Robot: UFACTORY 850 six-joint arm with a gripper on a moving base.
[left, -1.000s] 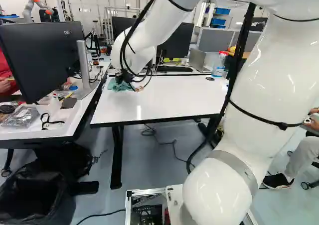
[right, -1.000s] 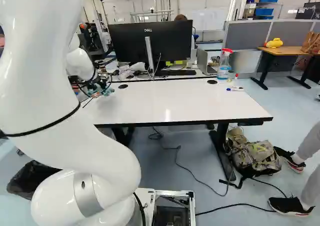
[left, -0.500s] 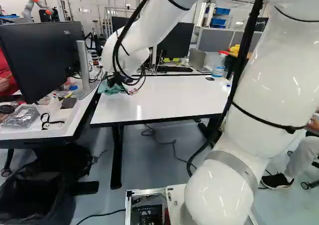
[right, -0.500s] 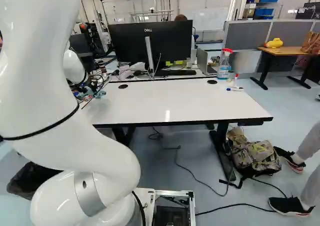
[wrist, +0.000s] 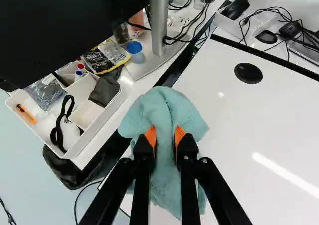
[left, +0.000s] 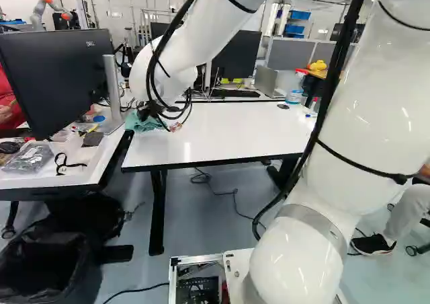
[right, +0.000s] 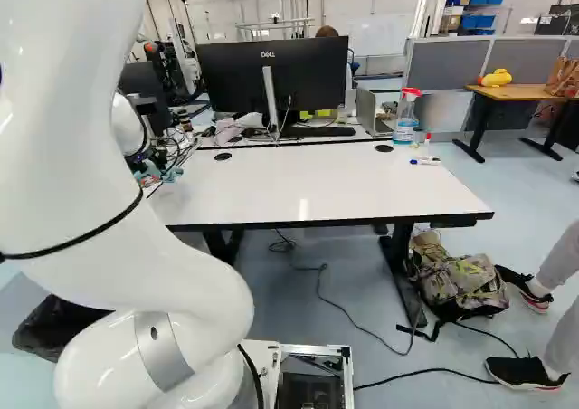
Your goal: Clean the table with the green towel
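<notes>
Left base view: pincer (left: 143, 109) tight on green towel (wrist: 167, 108), its tips indistinct, probably behind dark cables (left: 181, 19).

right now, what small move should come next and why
I'd probably draw the towel toward the middle of the white table: the tool grips it from both sides, it sits at the edge beside the neighbouring desk, and the table stretches inward.

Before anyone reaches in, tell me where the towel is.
The towel is pinched in the end effector, over the left edge of the white table in the left base view, next to the cluttered desk.
</notes>
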